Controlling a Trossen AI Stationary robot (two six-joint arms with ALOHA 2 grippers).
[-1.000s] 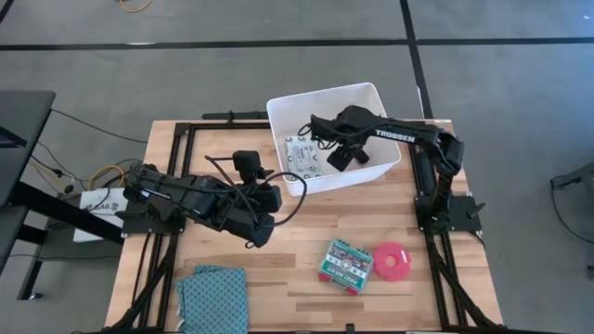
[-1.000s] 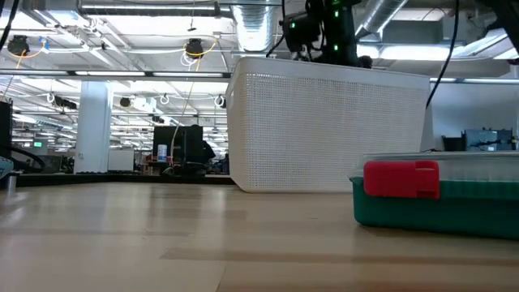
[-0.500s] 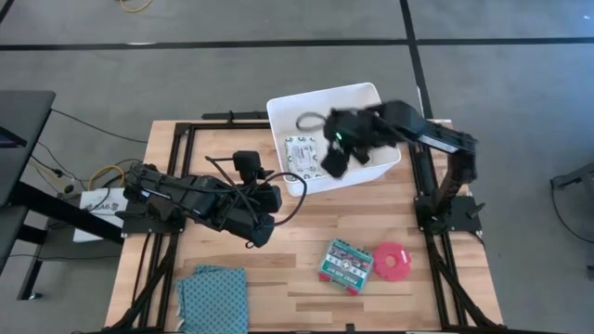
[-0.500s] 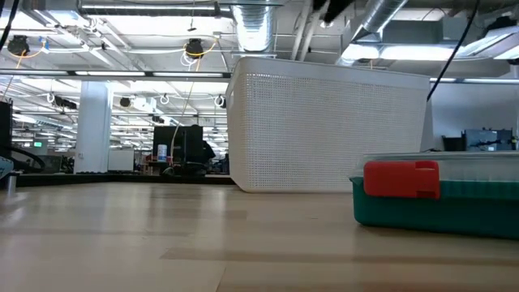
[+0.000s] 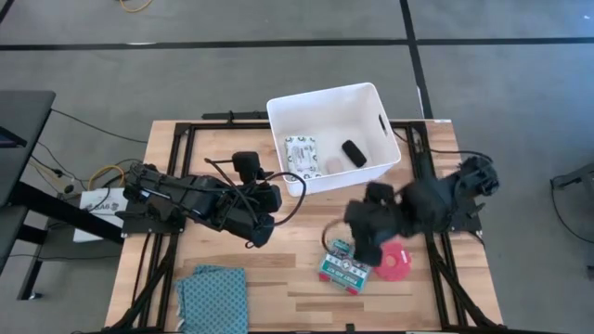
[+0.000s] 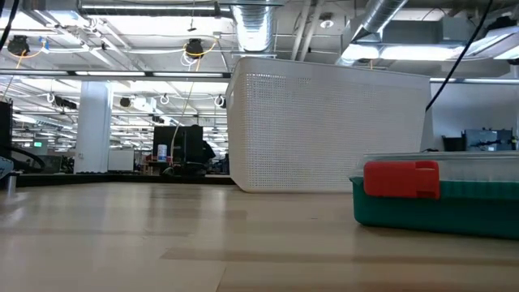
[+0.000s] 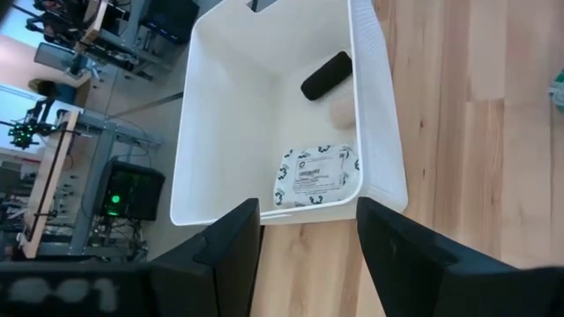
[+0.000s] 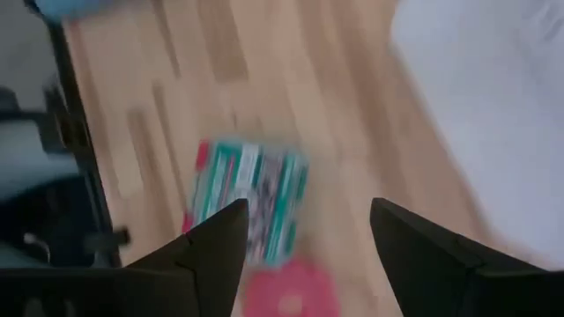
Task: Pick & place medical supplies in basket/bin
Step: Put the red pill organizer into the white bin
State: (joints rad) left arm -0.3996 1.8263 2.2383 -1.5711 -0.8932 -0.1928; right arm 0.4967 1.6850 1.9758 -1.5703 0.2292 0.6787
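The white tub (image 5: 375,119) stands at the table's far side. On its floor lie the flat white patterned packet (image 5: 300,153), the small beige block (image 5: 331,163) and the small black piece (image 5: 354,153). The green-and-red pack (image 5: 343,266) and the pink-red disc (image 5: 396,263) lie flat on the wood near the right front. My right gripper (image 5: 365,243) is moving, open, high above the pack (image 8: 251,202), with the disc (image 8: 291,295) beside it. My left gripper (image 7: 304,255) waits open, short of the tub's near wall (image 7: 379,132). No white roll shows.
A folded teal cloth (image 5: 212,295) lies at the near left corner. In the low view the tub (image 6: 324,134) rises behind the pack (image 6: 438,195). Bare wood lies between the left arm (image 5: 204,199) and the pack. Black frame rails run along the table's sides.
My right gripper has risen out of the tub and swung fast toward the near edge, now high above the green-and-red pack. The black piece now shows on the tub's floor where the gripper stood. The left arm has kept still.
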